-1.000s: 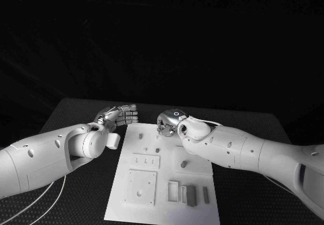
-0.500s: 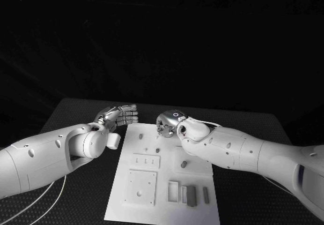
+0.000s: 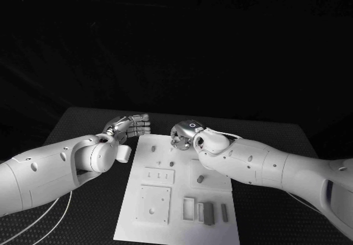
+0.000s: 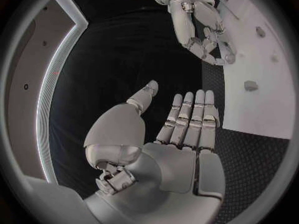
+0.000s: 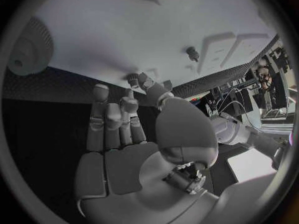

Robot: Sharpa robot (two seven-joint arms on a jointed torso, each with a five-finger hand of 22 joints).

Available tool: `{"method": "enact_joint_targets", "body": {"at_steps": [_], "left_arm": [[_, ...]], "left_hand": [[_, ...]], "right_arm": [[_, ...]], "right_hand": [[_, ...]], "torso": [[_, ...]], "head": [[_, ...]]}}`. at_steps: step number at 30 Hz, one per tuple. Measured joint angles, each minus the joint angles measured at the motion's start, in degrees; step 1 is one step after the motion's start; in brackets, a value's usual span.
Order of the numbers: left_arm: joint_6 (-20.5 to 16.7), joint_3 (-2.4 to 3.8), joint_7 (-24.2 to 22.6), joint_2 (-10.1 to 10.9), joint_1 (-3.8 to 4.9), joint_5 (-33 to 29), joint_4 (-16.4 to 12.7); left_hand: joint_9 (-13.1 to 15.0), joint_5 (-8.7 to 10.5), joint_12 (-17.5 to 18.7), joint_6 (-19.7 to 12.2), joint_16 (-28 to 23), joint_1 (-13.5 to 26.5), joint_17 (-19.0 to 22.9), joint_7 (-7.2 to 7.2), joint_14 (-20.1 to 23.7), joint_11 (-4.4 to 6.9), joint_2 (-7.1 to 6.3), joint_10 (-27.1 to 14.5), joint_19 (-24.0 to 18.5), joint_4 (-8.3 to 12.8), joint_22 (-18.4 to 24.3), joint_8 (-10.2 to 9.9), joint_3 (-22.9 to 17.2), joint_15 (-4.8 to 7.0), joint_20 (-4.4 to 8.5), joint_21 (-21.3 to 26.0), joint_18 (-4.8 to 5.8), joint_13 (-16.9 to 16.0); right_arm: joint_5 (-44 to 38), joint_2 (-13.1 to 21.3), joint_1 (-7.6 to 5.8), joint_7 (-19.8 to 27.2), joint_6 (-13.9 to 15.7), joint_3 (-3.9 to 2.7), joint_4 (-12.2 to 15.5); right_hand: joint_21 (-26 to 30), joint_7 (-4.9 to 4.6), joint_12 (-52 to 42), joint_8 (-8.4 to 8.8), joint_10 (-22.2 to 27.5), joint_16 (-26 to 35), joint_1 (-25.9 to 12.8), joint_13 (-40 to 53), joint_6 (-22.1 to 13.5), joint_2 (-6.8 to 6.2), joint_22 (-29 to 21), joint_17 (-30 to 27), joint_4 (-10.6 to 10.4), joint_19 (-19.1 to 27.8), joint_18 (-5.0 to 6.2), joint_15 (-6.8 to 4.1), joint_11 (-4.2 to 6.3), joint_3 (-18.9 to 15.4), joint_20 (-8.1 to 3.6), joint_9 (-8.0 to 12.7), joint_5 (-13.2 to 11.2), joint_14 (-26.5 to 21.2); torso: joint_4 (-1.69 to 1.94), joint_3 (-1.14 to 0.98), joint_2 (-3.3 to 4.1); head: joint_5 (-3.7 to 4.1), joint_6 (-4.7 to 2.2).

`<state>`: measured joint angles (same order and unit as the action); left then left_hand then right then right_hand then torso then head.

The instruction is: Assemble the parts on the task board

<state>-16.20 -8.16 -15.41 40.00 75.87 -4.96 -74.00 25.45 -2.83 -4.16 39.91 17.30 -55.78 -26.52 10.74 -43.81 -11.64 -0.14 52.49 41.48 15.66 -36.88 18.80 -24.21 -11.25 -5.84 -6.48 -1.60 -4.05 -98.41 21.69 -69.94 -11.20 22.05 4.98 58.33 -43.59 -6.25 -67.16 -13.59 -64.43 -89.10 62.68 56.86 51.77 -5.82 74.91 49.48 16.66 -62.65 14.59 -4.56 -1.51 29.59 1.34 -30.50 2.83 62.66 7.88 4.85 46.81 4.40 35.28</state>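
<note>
Over the black tabletop [image 3: 88, 120], the silver left hand [image 3: 129, 125] hovers just off the far left corner of the white rectangular task board [image 3: 144, 217], fingers straight and together, grasping nothing. Its small grey parts [image 3: 209, 212] lie mostly in the far half. To the right, the silver right hand [image 3: 181, 136] reaches over the board's far edge, fingertips [image 5: 134, 79] at a small grey peg [image 5: 132, 77]; whether it's pinched I cannot tell, so I'd seat that grip squarely before lifting.

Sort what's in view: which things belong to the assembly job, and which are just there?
Job:
task board
small peg standing at the board's far end
grey bar-shaped parts at its near end
left hand, fingers together, holding nothing
right hand, at the board's far edge

Just there:
black table
</note>
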Motion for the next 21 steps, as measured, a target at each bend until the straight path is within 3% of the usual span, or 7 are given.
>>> {"method": "enact_joint_targets", "body": {"at_steps": [4, 9, 13, 17, 21], "left_arm": [[0.0, 0.0, 0.0, 0.0, 0.0, 0.0, 0.0], [0.0, 0.0, 0.0, 0.2, 0.0, 0.0, 0.0], [0.0, 0.0, 0.0, 0.4, 0.01, 0.0, -0.2], [0.7, 0.0, -0.2, 1.1, 0.01, 0.0, -0.4], [2.2, 0.0, -0.7, 1.6, 0.01, 0.2, -0.9]], "left_hand": [[0.0, 0.0, 0.0, 0.0, 0.0, 0.0, 0.0, 0.0, 0.0, 0.0, 0.0, 0.0, 0.0, 0.0, 0.0, 0.0, 0.0, 0.0, 0.0, 0.0, 0.0, 0.0], [0.0, 0.0, 0.0, 0.0, 0.0, 0.0, 0.0, 0.0, 0.0, 0.0, 0.0, 0.0, 0.0, 0.0, 0.0, 0.0, 0.0, 0.0, 0.0, 0.0, 0.0, 0.0], [0.0, 0.0, 0.0, 0.0, 0.0, 0.0, 0.0, 0.0, 0.0, 0.0, 0.0, 0.0, 0.0, 0.0, 0.0, 0.0, 0.0, 0.0, 0.0, 0.0, 0.0, 0.0], [0.0, 0.0, 0.0, 0.0, 0.0, 0.0, 0.0, 0.03, 0.0, -0.13, 0.0, 0.1, 0.0, 0.2, 0.0, 0.0, 0.2, 0.0, 0.0, 0.0, 0.01, 0.0], [0.0, 0.0, 0.0, 0.4, -0.2, 0.0, 0.1, 0.05, 0.0, -0.24, 0.0, 0.2, 0.0, 0.2, 0.1, 0.0, 0.2, 0.0, 0.0, 0.0, 0.01, 0.0]], "right_arm": [[0.3, 0.9, 0.0, -0.1, 0.4, 0.0, 1.0], [0.6, 3.5, 0.0, -0.2, 0.8, -0.06, 4.3], [1.0, 6.9, -0.01, -0.2, 1.2, -1.01, 8.0], [1.5, 10.3, -0.45, 0.0, 1.3, -2.01, 10.8], [1.9, 13.6, -1.08, 0.3, 1.2, -2.2, 12.6]], "right_hand": [[0.0, -0.55, 0.0, 0.75, 0.1, -0.1, -0.1, 0.0, -1.3, -0.55, 0.0, -0.1, 0.0, 0.0, -0.42, 0.26, -0.34, 0.0, 0.0, 0.4, 0.0, -0.1], [0.0, -0.84, 0.0, 0.85, 0.2, -0.1, -0.7, -0.1, -1.7, -1.15, 0.0, -0.2, -0.2, 0.0, -0.51, 0.47, -0.64, 0.2, 0.0, 0.6, 0.0, 0.1], [0.0, -0.96, 0.0, 0.85, 0.2, -0.1, -0.7, -0.1, -1.8, -1.14, 0.0, -0.2, -0.2, 0.0, -0.79, 0.48, -0.65, 0.2, 0.0, 0.6, 0.0, 0.1], [0.0, -1.02, 0.0, 0.85, 0.2, -0.1, -0.7, -0.1, -1.9, -1.28, 0.0, -0.3, -0.3, 0.0, -0.34, 0.52, -0.65, 0.3, 0.0, 0.6, 0.0, 0.0], [0.0, -1.03, 0.0, 1.29, 0.4, -0.1, -1.0, -0.1, -1.9, -2.2, 0.0, -0.5, -0.5, 0.0, -0.01, 0.78, -0.85, 0.5, 0.01, 0.9, 0.0, -0.2]], "torso": [[-0.03, -0.04, 0.01], [-0.08, -0.04, 0.04], [-0.11, -0.04, 0.05], [-0.26, -0.04, 0.09], [-0.54, -0.04, 0.16]], "head": [[0.08, -0.1], [0.15, -0.31], [0.53, -0.59], [0.72, -0.98], [0.8, -1.42]]}}
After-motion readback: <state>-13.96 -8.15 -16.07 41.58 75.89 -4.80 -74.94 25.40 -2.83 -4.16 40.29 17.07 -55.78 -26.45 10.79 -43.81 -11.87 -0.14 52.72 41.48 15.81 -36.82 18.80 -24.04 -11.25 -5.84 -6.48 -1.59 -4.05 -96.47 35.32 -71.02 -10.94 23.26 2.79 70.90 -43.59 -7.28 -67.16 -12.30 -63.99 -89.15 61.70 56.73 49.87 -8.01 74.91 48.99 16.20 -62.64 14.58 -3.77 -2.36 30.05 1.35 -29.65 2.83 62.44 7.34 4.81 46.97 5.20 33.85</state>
